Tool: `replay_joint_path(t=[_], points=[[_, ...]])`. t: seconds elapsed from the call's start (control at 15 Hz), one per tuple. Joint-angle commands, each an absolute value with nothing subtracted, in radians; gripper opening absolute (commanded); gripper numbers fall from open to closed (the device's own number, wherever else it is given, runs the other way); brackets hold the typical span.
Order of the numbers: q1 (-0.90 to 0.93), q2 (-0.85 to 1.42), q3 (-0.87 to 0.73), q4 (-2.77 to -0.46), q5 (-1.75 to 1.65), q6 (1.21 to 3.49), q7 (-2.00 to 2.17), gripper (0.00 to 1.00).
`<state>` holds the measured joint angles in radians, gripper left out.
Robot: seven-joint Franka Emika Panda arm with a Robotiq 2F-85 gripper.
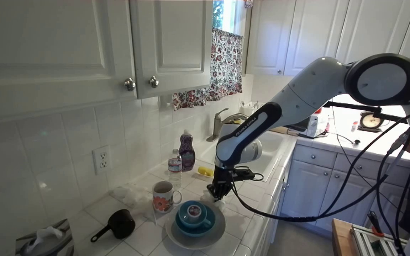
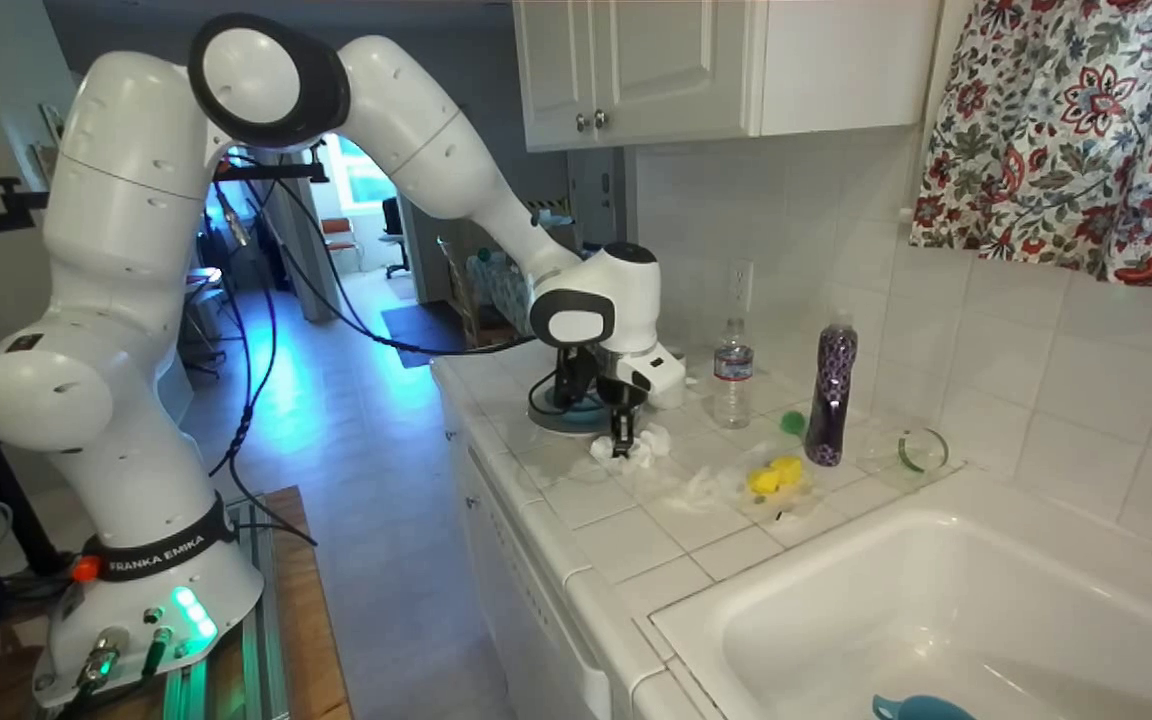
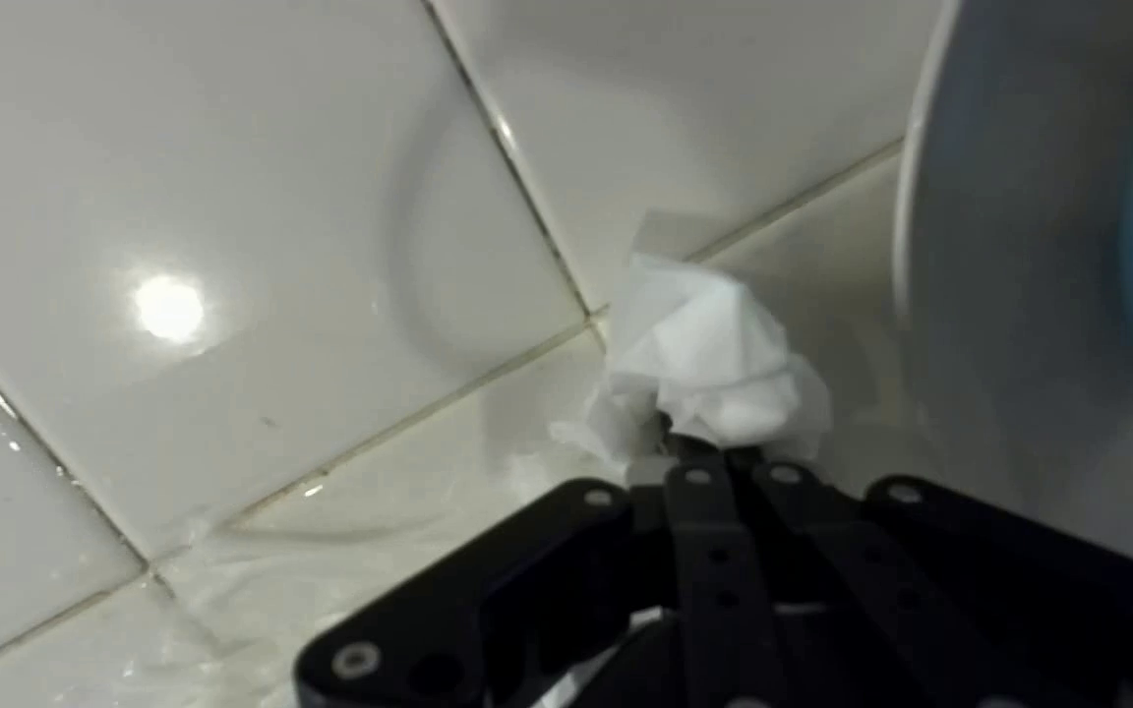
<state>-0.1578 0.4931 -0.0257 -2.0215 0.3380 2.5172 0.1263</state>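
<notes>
The gripper [image 3: 727, 455] is pointing down at the tiled counter [image 2: 626, 530], its two fingers pressing together and clamping on a crumpled white tissue [image 3: 714, 364]. The tissue is bunching out directly beyond the fingertips, in line with them, low at the tiles. Just beside both, in the wrist view, a pale grey plate [image 3: 999, 246] is showing its curved rim; a blue bowl [image 1: 194, 233] is sitting on it, with a blue cup [image 1: 195, 223] nesting inside. Farther out, a flowered mug [image 1: 161, 201] is standing near the plate, a water bottle [image 2: 733, 402] and a purple bottle [image 2: 829, 410] are standing upright, a yellow sponge [image 2: 776, 475] is lying near the sink [image 2: 826, 590], and a black pan [image 1: 121, 224] is resting well apart from the gripper.
</notes>
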Motion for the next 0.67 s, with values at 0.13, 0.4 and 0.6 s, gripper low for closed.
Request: replay_joint_path(t=[0.13, 0.4, 0.6], points=[[-0.168, 0.531, -0.012, -1.977, 0.34, 2.44, 0.061, 0.01], [-0.17, 0.495, -0.022, -2.011, 0.334, 2.453, 0.042, 0.32], [-0.173, 0.474, -0.029, -2.03, 0.332, 2.462, 0.04, 0.51]])
